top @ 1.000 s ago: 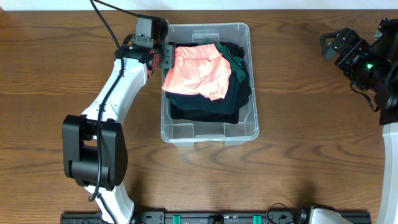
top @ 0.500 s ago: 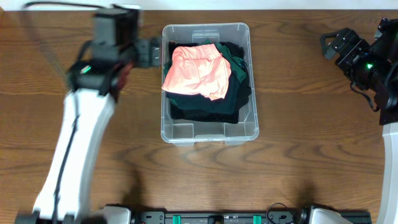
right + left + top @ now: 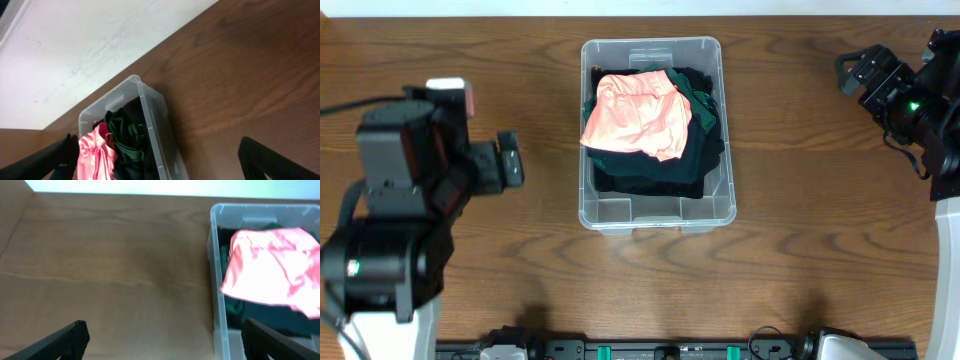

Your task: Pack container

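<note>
- Both empty, jaws apart: left gripper (image 3: 510, 160) by the table's (image 3: 800, 200) left edge, right gripper (image 3: 847, 72) by its right.
- Container (image 3: 658, 212) sits mid far edge, clothes (image 3: 635, 120) heaped inside.
- Packing looks finished; next, perhaps press the heap down.

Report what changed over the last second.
The left hand drew away from the container's left rim, back and leftward over the table, open and empty. The pink garment, the dark clothes beneath it, the container and the right hand stayed put.

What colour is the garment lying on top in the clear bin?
Salmon pink, the top garment in the container; clearest from overhead.
</note>
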`<state>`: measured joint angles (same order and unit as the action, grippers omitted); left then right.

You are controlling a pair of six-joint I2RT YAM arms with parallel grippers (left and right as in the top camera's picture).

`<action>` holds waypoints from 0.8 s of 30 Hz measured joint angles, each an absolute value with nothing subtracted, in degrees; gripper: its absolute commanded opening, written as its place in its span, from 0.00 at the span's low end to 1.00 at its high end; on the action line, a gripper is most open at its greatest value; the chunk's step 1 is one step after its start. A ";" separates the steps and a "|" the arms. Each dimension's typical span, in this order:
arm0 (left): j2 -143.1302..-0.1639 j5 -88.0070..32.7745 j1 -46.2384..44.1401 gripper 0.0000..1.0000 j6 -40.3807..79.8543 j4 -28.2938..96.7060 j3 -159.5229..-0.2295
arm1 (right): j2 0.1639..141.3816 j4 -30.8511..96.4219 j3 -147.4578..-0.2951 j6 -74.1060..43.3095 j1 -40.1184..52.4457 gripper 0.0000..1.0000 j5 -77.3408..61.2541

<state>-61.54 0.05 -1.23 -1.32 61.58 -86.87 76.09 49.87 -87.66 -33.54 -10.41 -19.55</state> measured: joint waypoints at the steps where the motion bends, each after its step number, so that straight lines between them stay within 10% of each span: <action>1: -60.69 0.05 -1.23 0.98 -1.32 62.39 -86.87 | 76.09 49.87 -87.66 -33.54 -10.41 0.99 -19.55; 24: -47.66 1.19 -1.21 0.98 -1.69 68.01 -86.85 | 76.09 49.87 -87.66 -33.54 -10.41 0.99 -19.55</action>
